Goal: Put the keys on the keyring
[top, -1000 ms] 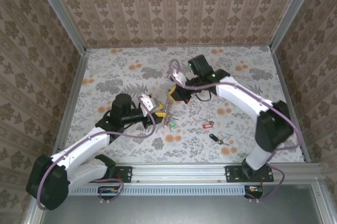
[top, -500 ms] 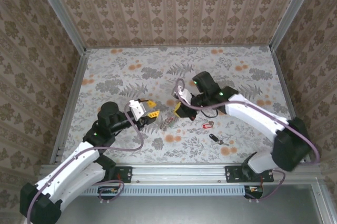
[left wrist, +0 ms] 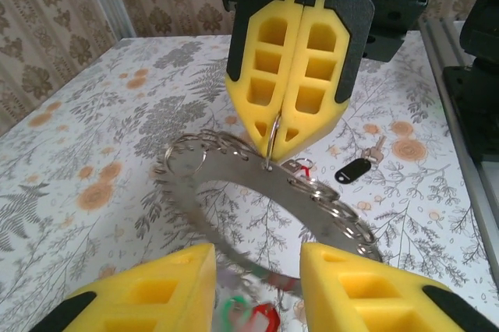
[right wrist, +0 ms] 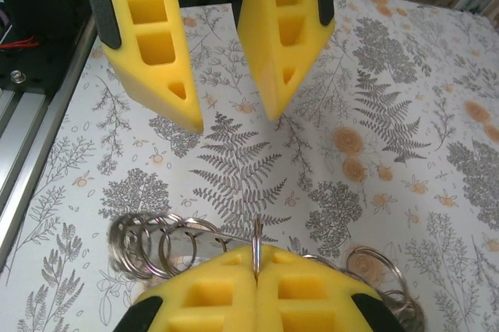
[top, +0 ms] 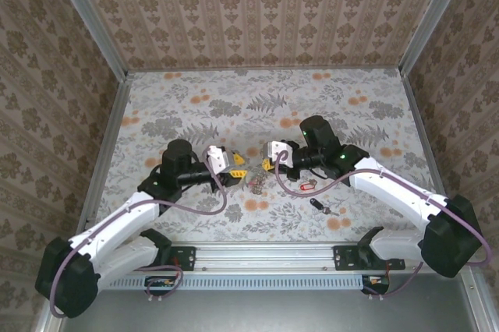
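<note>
The keyring (left wrist: 234,172), a flat grey band hung with small wire loops, hangs well above the table between both grippers (top: 253,179). My right gripper (left wrist: 274,143) is shut on one small loop (right wrist: 256,238) of the keyring, with more loops on either side (right wrist: 148,242). My left gripper (left wrist: 257,258) is open, and the keyring's near rim lies blurred in the gap between its fingers. Green (left wrist: 234,312) and red (left wrist: 267,318) key tags hang below that rim. A red-tagged key (top: 306,186) and a black-tagged key (left wrist: 355,170) lie on the table.
The floral table (top: 187,106) is walled by patterned panels on three sides. A metal rail (top: 265,254) with both arm bases runs along the near edge. The loose keys lie just right of the grippers, in front of the right arm (top: 390,188).
The right gripper has carried the keyring toward the near edge and slightly right. The left gripper drew back, then came forward again around the keyring's rim, its fingers a little closer together.
</note>
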`<state>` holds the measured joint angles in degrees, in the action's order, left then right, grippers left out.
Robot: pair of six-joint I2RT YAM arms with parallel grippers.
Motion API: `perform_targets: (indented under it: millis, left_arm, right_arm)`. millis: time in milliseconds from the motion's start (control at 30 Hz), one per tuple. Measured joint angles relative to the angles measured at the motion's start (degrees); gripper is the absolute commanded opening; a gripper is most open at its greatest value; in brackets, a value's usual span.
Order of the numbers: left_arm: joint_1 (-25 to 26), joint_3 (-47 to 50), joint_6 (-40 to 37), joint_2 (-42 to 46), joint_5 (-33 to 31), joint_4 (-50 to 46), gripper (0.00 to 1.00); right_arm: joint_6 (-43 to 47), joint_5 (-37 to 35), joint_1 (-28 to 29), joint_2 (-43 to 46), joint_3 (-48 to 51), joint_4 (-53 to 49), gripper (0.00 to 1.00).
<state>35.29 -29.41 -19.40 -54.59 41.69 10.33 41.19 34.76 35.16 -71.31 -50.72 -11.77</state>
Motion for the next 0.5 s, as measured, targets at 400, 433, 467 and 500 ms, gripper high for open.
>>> perform_targets:
  millis: [400,433,467,500]
  left_arm:
    - [0.8,-1.9,-1.5,-6.1,3.7,4.8,0.25]
    - [0.8,-1.9,-1.5,-6.3,3.8,5.3,0.25]
    - [0.9,-1.9,-1.6,-6.4,3.9,5.6,0.24]
    - [0.9,-2.0,-1.7,-6.6,4.0,5.6,0.24]
  right_arm:
    - [0.6,3.8,0.0,-5.0,-0.3,0.1,0.00]
    - [0.4,4.1,0.0,-5.2,-0.3,0.1,0.00]
    - [0.4,4.4,-0.1,-5.4,-0.3,0.1,0.00]
    - [0.2,4.7,-0.1,-5.6,-0.3,0.3,0.00]
